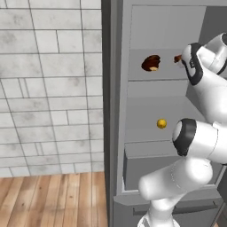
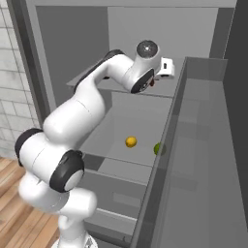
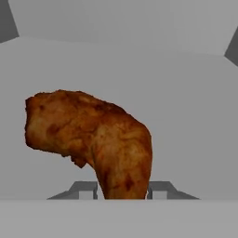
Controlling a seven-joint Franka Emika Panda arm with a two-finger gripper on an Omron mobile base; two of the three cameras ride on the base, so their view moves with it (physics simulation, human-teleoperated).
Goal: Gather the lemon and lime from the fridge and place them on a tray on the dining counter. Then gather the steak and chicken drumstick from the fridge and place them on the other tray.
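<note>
The fridge (image 1: 116,111) stands open with my arm reaching onto its upper shelf. In the hand view the browned chicken drumstick (image 3: 88,130) stands right in front of the camera. Its narrow end sits between my gripper's (image 3: 123,188) two fingers, which press on it from both sides. From the left base view a bit of the drumstick (image 1: 178,58) shows beside my wrist, and the dark steak (image 1: 150,63) lies to its left on the same shelf. On the shelf below rest the lemon (image 1: 162,123) (image 2: 131,141) and the lime (image 2: 158,148). Both trays and the dining counter are out of view.
The open fridge door (image 2: 203,160) with its grey door shelf runs close along my arm's right side. A pale brick wall (image 1: 48,88) and a wooden floor (image 1: 53,199) lie to the left of the fridge. A grey drawer (image 1: 146,166) sits under the lemon's shelf.
</note>
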